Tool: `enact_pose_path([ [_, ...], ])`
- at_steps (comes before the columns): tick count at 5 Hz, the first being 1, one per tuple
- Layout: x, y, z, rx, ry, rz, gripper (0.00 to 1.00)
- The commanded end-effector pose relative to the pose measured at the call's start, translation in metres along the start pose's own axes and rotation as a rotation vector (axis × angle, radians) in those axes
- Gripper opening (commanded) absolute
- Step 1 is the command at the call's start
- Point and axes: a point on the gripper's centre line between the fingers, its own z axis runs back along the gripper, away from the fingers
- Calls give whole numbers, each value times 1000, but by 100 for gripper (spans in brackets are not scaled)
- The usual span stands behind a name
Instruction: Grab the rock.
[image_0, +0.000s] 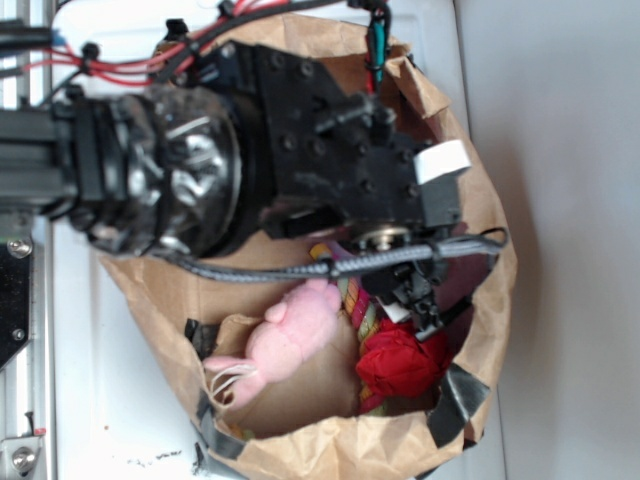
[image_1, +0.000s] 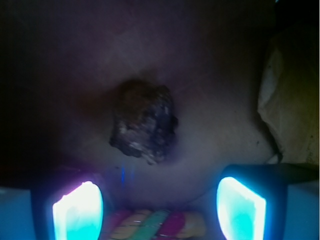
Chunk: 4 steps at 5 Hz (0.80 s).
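Note:
The rock (image_1: 144, 122) is a dark, jagged lump lying on the dim bag floor in the wrist view, ahead of my gripper (image_1: 160, 205). The two glowing pads (image_1: 79, 210) stand wide apart with nothing between them, so the gripper is open and apart from the rock. In the exterior view the black arm (image_0: 330, 150) reaches down into the brown paper bag (image_0: 300, 445) and covers the rock and the fingers.
A pink plush animal (image_0: 285, 335) and a red cloth ball (image_0: 400, 362) lie in the bag beside the arm. A multicoloured twisted rope (image_1: 159, 224) sits just below the gripper. The bag's crumpled wall (image_1: 292, 105) rises at the right.

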Motion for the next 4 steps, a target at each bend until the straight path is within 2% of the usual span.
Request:
enact_pose_path([
  [1, 21, -16, 31, -149, -136, 5, 100],
  [2, 17, -16, 28, -160, -233, -20, 100],
  [4, 24, -18, 15, -116, -279, -9, 100],
])
